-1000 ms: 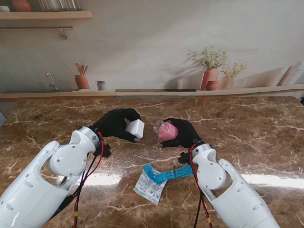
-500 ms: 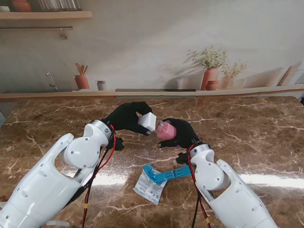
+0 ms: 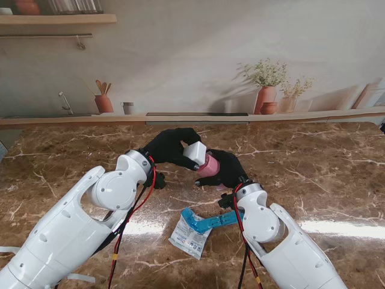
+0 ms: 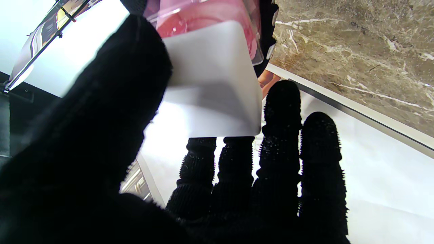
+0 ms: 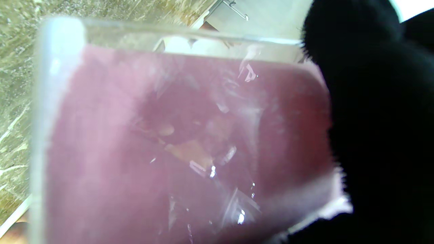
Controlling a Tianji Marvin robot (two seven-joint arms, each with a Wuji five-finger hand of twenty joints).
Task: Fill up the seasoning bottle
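1. The left hand (image 3: 170,146) is clenched around a white lid (image 3: 194,152), thumb on one side and fingers on the other; in the left wrist view the lid (image 4: 210,81) is seen close up and part of it is covered by the thumb
2. The right hand (image 3: 227,168) is wrapped around the pink-filled seasoning bottle (image 3: 209,165), held tilted above the counter (image 3: 313,168), its mouth toward the left hand
3. The lid is pressed at the bottle's mouth; whether it is seated cannot be told, as the joint is hidden by lid and fingers
4. In the right wrist view the bottle (image 5: 176,135) fills the frame, blurred; its clear wall and pink contents are made out, the mouth barely
5. A torn white packet (image 3: 189,237) and a blue strip (image 3: 210,220) lie on the counter nearer to me, between the two forearms; the packet's print is too small to read
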